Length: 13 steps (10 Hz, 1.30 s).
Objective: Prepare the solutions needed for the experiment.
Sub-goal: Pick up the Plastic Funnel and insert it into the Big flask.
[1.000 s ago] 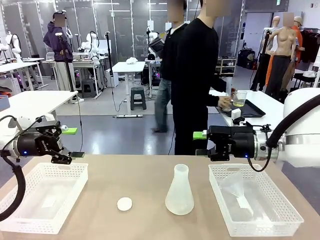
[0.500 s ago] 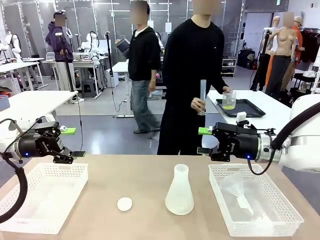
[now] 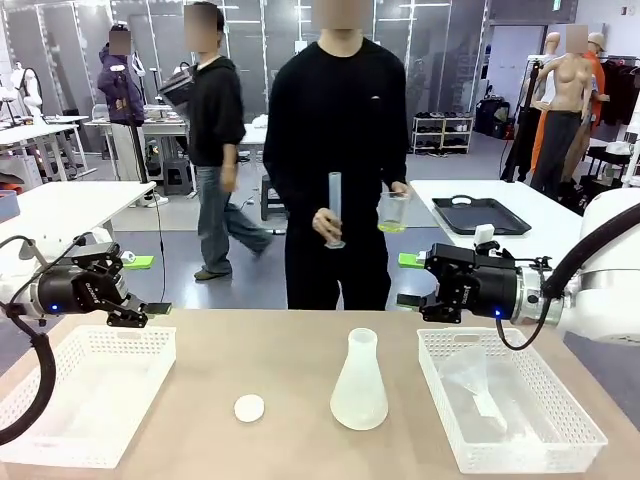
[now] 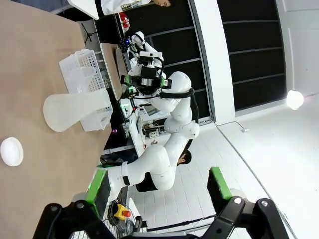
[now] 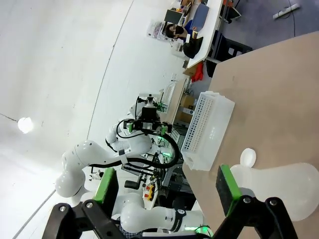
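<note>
Since both pincers hang spread and empty, the left pincer (image 3: 148, 285) near the far rim of the left basket (image 3: 60, 455) and the right pincer (image 3: 408, 280) near the far corner of the right basket (image 3: 590, 435), nothing on the robot side has hold of the solutions (image 3: 392, 226). That pale yellow-green liquid is a shallow layer in a clear cup (image 3: 392, 205). The person's cup hand (image 3: 403, 192) holds it up at the far side, well apart from the flask (image 3: 359, 385) on the worktop (image 3: 290, 350). The cylinder hand (image 3: 325, 226) carries 1 tall graduated cylinder (image 3: 335, 200); cannot tell if anything is in it.

Risks, my read:
- Handover: the cup wall looks thin and smooth. Too hard a pinch may buckle it, too soft may drop it, and either way liquid ends up on the worktop.
- Carry: the cup is open-topped, so any wrist roll spills it.
- The right pincer sits near the cup hand, so a fast reach could hit the person's fingers or knock the cup.
- The flask has a narrow neck and looks light. A pour without what looks like a clear funnel (image 3: 478, 385), lying in the right basket, would likely miss, and a nudge at the neck could tip the flask.
- The white cap (image 3: 249, 407) lies loose beside the flask, where a sweeping arm could flick it away.
- With 2 vessels offered and 2 arms, both reaching for the middle could clash.
</note>
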### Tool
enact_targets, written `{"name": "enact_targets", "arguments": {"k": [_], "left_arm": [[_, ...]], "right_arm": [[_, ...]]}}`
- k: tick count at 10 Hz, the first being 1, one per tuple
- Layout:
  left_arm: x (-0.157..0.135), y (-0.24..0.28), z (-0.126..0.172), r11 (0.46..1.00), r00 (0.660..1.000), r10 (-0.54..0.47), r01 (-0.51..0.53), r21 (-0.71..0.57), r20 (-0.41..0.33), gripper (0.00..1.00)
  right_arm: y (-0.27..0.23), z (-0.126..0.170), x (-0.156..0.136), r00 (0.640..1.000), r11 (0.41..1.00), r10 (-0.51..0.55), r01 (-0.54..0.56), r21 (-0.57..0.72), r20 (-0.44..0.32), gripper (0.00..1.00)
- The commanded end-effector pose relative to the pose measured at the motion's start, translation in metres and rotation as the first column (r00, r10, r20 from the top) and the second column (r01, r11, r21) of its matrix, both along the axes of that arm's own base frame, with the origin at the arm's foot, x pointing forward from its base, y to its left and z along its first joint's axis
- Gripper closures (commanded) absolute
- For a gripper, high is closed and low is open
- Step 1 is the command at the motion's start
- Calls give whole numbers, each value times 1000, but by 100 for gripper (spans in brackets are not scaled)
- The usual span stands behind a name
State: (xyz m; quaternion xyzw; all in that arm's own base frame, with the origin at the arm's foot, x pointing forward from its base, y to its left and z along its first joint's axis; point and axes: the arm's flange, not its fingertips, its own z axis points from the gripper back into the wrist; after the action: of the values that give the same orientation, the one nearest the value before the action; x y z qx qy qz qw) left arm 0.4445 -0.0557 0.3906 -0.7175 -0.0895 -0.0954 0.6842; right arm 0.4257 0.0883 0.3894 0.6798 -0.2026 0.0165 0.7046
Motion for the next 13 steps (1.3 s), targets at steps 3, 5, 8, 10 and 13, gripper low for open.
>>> {"name": "enact_targets", "arguments": {"k": [3,5,8,10,13], "left_arm": [[0,1,0,1000,1000,4,-4,-7,5,0],[0,1,0,1000,1000,4,-4,-7,5,0],[0,1,0,1000,1000,4,-4,-7,5,0],[0,1,0,1000,1000,4,-4,-7,5,0],[0,1,0,1000,1000,4,-4,-7,5,0]], "right_arm": [[-24,32,16,947,895,238,-129,-428,213,0],[-37,53,24,920,741,319,-92,-665,228,0],[-45,77,30,867,498,445,-33,-866,223,0],[-39,55,43,884,574,434,-123,-809,174,0],[-39,55,43,884,574,434,-123,-809,174,0]]}}
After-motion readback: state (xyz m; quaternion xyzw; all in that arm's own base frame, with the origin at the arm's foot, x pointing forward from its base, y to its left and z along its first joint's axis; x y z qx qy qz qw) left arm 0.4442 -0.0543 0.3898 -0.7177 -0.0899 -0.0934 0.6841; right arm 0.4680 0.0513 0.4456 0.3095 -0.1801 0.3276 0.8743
